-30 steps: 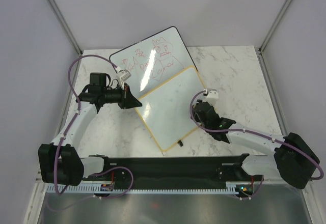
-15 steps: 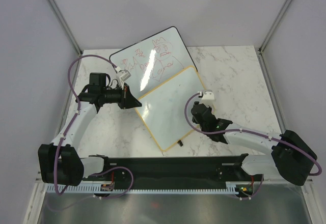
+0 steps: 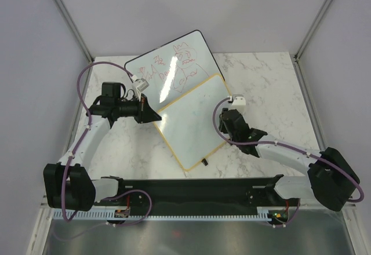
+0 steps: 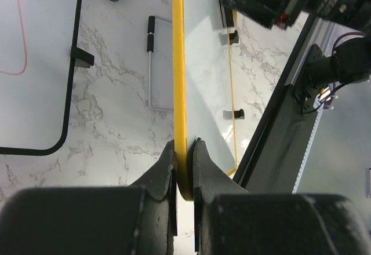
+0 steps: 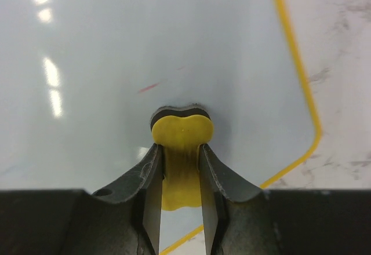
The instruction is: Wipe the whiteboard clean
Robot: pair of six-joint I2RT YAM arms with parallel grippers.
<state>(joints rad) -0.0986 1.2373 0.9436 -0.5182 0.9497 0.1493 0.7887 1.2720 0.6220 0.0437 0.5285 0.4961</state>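
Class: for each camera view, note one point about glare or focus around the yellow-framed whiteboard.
Right wrist view: lamp glare streaks the whiteboard at upper left, while the yellow eraser is sharp. Left wrist view: the left end effector fills the bottom as a dark, soft-focus mass; the board's yellow edge is crisp. Top external view: even, soft light, no hot spots on the board.
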